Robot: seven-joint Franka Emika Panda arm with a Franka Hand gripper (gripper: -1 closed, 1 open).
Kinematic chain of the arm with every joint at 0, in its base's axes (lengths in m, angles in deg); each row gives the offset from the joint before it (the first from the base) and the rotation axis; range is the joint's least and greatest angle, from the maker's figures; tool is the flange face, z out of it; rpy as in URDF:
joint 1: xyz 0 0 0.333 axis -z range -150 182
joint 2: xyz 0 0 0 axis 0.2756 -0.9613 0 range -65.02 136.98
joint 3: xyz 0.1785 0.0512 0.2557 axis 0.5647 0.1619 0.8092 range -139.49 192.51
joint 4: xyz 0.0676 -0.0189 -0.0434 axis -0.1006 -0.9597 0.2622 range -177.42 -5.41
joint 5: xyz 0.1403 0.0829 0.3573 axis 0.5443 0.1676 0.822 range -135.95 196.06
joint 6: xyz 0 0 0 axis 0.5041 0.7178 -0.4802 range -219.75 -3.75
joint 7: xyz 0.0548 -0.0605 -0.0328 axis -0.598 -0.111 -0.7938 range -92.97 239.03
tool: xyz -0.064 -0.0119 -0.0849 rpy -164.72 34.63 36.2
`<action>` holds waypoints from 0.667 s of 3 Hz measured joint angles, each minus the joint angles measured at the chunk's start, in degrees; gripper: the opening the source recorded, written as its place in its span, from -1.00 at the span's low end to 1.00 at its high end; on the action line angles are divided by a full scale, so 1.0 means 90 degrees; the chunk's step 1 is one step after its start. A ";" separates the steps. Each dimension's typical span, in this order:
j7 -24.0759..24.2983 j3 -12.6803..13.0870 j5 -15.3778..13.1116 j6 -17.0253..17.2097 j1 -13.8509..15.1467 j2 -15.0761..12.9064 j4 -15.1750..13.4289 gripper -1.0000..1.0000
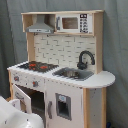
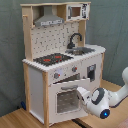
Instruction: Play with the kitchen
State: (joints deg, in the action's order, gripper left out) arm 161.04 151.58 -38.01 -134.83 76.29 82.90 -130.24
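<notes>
The kitchen (image 2: 62, 60) is standing in the middle of both exterior views, and its oven door (image 2: 66, 98) is hanging ajar at lower centre of the second exterior view. The gripper (image 2: 80, 91) is reaching in from the lower right, at the door's front, by the right end of its handle; whether its fingers are apart or together, I cannot tell.

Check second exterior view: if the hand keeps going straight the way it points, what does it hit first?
Most likely the oven door of the kitchen. The hand points at its front by the right end of the handle and looks nearly on it, though depth is unclear.
</notes>
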 joint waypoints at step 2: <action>-0.0013 -0.0568 -0.0464 -0.0737 0.0755 0.0018 0.0201 -1.00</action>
State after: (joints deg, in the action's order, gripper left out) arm 160.92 146.47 -42.19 -141.46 83.08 83.06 -128.44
